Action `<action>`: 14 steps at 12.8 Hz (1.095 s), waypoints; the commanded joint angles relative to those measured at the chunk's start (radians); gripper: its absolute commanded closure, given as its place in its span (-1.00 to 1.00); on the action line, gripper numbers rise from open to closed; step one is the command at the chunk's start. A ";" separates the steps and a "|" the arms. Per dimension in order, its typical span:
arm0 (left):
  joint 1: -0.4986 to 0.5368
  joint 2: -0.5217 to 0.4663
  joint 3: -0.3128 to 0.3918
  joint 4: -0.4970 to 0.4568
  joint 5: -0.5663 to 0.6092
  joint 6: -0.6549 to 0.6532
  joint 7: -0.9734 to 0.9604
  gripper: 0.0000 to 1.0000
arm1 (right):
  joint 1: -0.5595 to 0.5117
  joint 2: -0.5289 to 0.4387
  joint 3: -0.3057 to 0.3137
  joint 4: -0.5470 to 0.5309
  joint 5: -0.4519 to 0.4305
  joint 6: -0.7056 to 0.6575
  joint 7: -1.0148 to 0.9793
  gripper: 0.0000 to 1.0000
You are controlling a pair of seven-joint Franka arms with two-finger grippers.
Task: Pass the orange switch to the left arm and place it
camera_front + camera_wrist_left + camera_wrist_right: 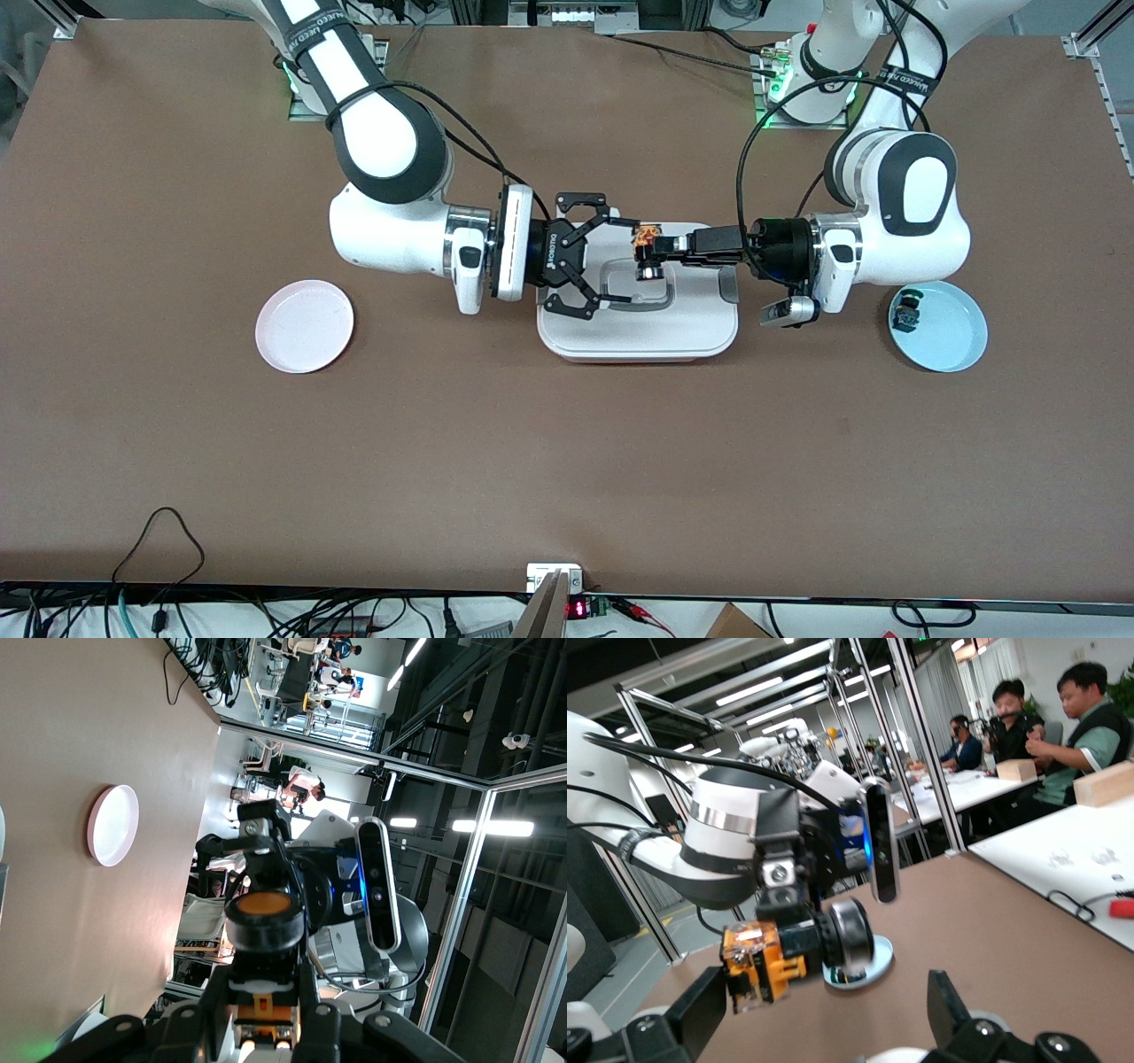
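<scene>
Mid-handover over box (638, 332); left gripper (660, 251) clamped on orange switch (649, 249); right gripper (592, 257) spread apart, empty; regrasp, placement pending.

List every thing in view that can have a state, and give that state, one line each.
left gripper: shut on the orange switch, over the box.
right gripper: open, over the box, beside the switch, holding nothing.
orange switch: held in the air over the box.
box: lid on, resting on the table.
pink plate: empty.
blue plate: holds a small dark switch.
</scene>
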 commanded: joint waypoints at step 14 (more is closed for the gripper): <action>0.156 -0.048 -0.001 0.119 0.874 -0.263 0.016 0.63 | -0.465 -0.115 -0.044 0.033 -0.529 -0.833 0.214 -1.00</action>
